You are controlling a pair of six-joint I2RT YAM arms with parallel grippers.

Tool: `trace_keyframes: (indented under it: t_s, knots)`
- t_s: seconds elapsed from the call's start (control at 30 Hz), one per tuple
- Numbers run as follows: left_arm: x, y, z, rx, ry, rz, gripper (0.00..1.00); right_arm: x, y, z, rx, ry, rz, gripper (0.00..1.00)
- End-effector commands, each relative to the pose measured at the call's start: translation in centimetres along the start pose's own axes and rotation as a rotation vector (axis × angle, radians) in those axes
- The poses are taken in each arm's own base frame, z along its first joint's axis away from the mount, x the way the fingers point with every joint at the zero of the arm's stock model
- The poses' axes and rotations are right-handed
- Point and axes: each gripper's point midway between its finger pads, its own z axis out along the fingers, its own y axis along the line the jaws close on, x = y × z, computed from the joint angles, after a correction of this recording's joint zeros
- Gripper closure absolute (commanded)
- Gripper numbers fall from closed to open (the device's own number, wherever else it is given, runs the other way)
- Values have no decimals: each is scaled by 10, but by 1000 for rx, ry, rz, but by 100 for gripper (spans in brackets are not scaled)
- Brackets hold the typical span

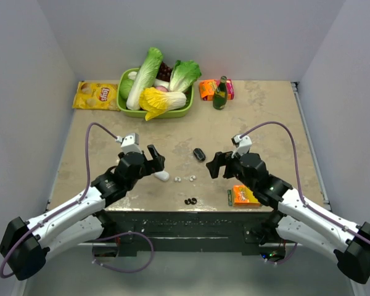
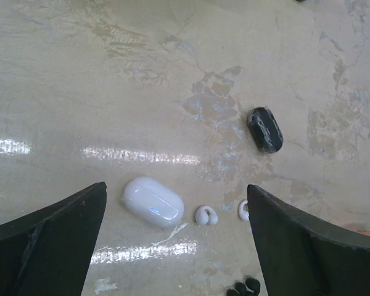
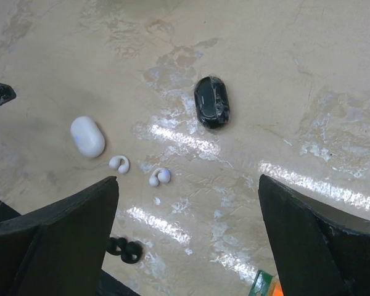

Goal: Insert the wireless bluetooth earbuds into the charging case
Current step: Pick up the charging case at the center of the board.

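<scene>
Far left, back of desk: yellow chips bag lying flat, just beside a green basket packed w/ cabbages & other veg.

Nearer the front, left tool hovers above the desk, fingers spread wide, nothing btwn them. Its wrist cam looks down on the white case, which lies flat on the desk in the gap, untouched. The case looks closed.

Just right of it are the white earbuds: two, side by side w/ a small gap, both loose on the desk, neither in a case. Closer to the front edge are the black earbuds, the pair touching each other, also loose on the desk.

Behind & a bit right of the white pair is the black case, glossy. It looks closed, sits apart from all four buds, approx btwn the two tools.

Back ctr-right: orange snack pack, green bottle upright, pink pack behind it, all bunched together.

Right tool also hovers, fingers wide apart, holding nothing. Its wrist cam shows the black case, white case & both bud pairs on the desk below, none touched.

Far right, near the front edge: orange box flat on the desk beside the right arm.
</scene>
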Motion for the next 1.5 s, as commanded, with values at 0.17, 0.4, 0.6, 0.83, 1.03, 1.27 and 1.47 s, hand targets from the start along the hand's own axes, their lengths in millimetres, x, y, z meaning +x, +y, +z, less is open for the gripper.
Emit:
trace_keyframes:
  t_s: [0.17,0.4,0.6,0.83,1.03,1.27,1.47]
  knots:
    - [-1,2,-5,2,15,101,5,-6,-4,-6,10,-35,-8,2]
    - [32,19,0,-44,128,108,60,-4,-2,-3,2,-23,-12,2]
    - [69,30,2,-33,204,79,100,-1,-2,-3,0,-18,-8,2]
    - [96,31,1,-26,247,85,100,-1,-2,-4,-6,-22,-3,2]
    - [108,24,7,-20,271,107,100,-1,-2,-4,-3,-19,-2,2]
    - [115,29,18,-78,279,129,100,-1,-2,-5,-2,-21,-4,2]
    - [115,22,26,-75,278,127,100,0,-3,-4,1,-17,-6,2]
